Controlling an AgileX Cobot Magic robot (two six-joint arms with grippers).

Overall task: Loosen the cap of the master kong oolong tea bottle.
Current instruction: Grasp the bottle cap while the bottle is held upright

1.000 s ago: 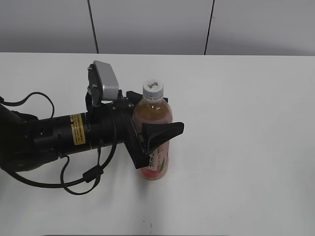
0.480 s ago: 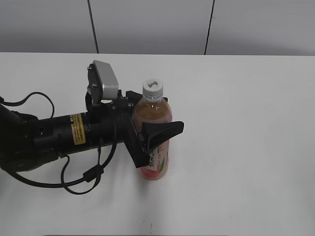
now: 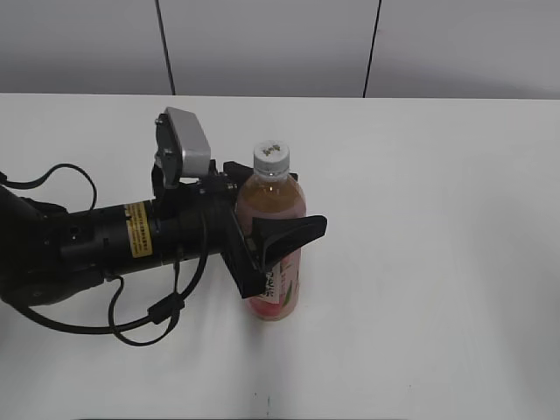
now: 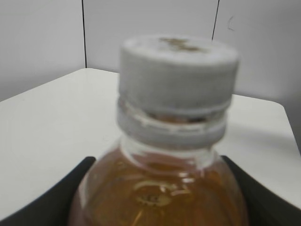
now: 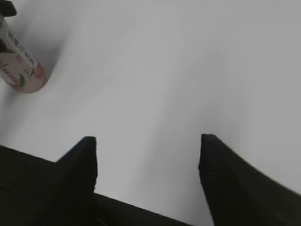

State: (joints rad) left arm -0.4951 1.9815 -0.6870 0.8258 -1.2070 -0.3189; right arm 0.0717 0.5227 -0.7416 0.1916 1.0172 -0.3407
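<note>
White table (image 3: 437,262) bare around the master kong oolong tea bottle (image 3: 278,293), upright left of center. Left gripper (image 3: 262,236) clamped on bottle body below the shoulder, black fingers (image 3: 289,232) across the label front. Cap (image 3: 271,157) white, brownish mark, unobstructed. Right gripper (image 5: 146,162) spread wide over table, holding nothing. Label pink with black characters, unreadable. Yellow sticker (image 3: 136,230) on left arm, text too small.

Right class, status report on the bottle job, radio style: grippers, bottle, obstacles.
Left gripper clamped round bottle body. Right gripper open, over bare table. Cap on, untouched. Nothing blocking it.
</note>
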